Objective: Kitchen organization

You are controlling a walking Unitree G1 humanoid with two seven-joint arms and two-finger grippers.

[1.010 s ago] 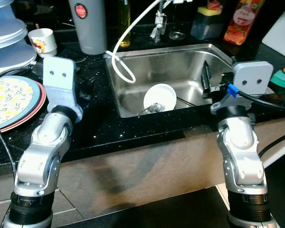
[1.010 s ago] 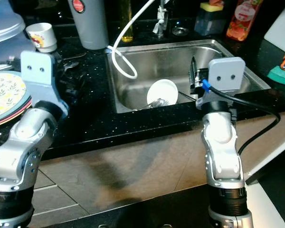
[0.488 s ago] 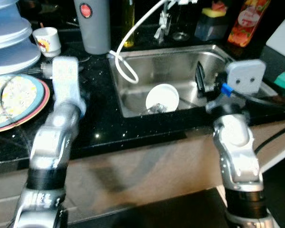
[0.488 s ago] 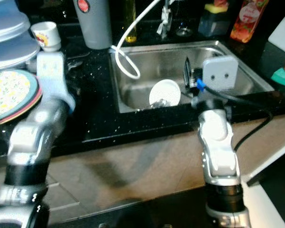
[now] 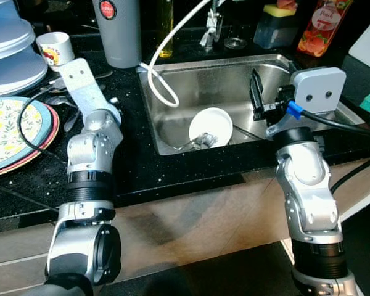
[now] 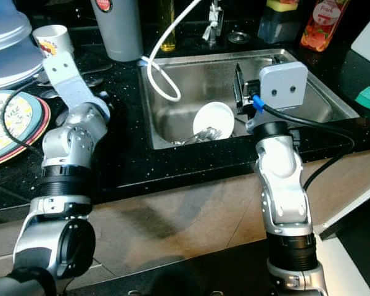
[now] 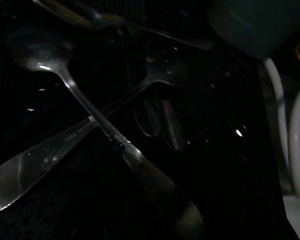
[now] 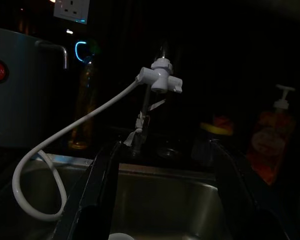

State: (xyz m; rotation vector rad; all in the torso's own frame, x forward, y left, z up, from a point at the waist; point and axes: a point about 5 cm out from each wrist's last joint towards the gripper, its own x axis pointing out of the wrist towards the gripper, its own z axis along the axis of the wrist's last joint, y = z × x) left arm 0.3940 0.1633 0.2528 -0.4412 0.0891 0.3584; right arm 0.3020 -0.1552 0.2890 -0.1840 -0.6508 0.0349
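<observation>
Left tool point(image 7: 155, 122) has swung down over the crossed steel spoons point(image 7: 85, 117) on the black desk point(image 5: 148, 166), fingers' spread indiscernible; pickup appears imminent. Right tool point(image 8: 160, 200), spread wide, hovers above the stainless sink point(image 5: 234, 80).

Two silver, segmented robot arms with black joint collars end in pale grey wrist boxes, each bearing two dark screws; a black cable point(image 5: 342, 123) with a blue connector point(image 5: 293, 110) feeds the right wrist, another black cable point(image 5: 26, 139) the left.
</observation>
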